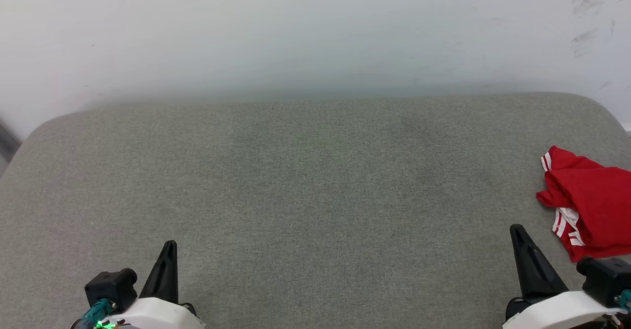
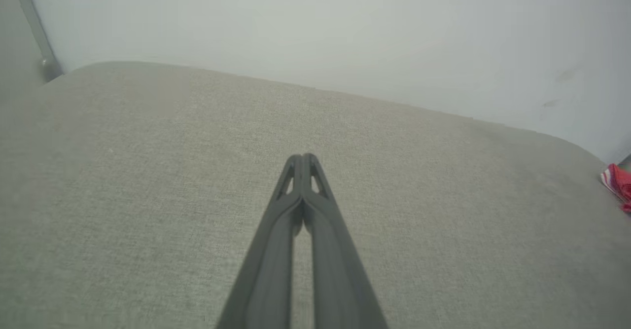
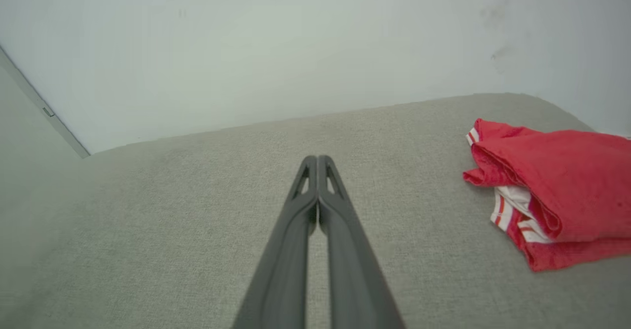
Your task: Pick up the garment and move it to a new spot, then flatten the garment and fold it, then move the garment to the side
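The garment [image 1: 589, 203] is a red shirt with white, red-striped trim, lying bunched and loosely folded at the far right edge of the grey padded surface [image 1: 305, 196]. It also shows at the right of the right wrist view as the garment [image 3: 557, 186], and as a red sliver, the garment [image 2: 618, 183], at the right edge of the left wrist view. My right gripper [image 1: 516, 230] is shut and empty, just left of the garment and apart from it. My left gripper [image 1: 170, 246] is shut and empty at the lower left. Both pairs of fingers [image 2: 303, 160] [image 3: 317, 160] are pressed together.
A pale wall [image 1: 315, 33] rises behind the grey surface, with dark scuffs at its upper right. The surface has rounded back corners. A grey strip [image 2: 34, 23] runs down the wall at the far left.
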Robot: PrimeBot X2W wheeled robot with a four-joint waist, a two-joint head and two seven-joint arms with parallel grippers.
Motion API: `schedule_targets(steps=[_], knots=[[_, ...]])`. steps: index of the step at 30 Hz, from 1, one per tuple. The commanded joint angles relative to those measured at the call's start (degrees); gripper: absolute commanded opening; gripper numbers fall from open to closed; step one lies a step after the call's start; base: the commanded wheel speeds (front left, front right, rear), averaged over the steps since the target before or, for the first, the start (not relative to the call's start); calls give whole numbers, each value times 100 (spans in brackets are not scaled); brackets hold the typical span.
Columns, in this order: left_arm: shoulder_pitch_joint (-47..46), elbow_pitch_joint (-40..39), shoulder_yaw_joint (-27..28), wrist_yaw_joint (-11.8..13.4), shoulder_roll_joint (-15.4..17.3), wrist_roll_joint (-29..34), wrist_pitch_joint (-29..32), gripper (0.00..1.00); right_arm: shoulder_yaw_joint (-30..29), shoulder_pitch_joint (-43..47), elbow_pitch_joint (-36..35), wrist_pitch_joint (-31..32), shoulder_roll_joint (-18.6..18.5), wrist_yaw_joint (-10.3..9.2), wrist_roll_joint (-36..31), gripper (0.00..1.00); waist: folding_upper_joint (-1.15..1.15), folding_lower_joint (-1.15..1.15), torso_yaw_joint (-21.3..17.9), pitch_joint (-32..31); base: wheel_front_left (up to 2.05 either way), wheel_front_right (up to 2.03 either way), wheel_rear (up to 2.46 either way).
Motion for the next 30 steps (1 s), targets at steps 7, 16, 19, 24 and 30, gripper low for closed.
schedule_targets(steps=[7,16,19,24,30], knots=[[-217,36,321,-242,-154,-703,205,0,15,-300,158,4,-86,0,1018,0,0,0,14,9,0,0,0],[-287,129,553,-436,-335,-1292,387,0,19,-426,351,27,-120,0,1854,0,0,0,27,20,0,0,0],[-331,179,689,-548,-443,-1634,495,0,16,-494,462,42,-134,0,2335,0,0,0,36,26,0,0,0],[-367,217,819,-654,-541,-1958,595,0,10,-565,565,59,-146,0,2788,0,0,0,45,33,0,0,0],[-402,252,968,-771,-663,-2322,710,0,0,-636,686,83,-157,0,3301,0,0,0,55,41,0,0,0]])
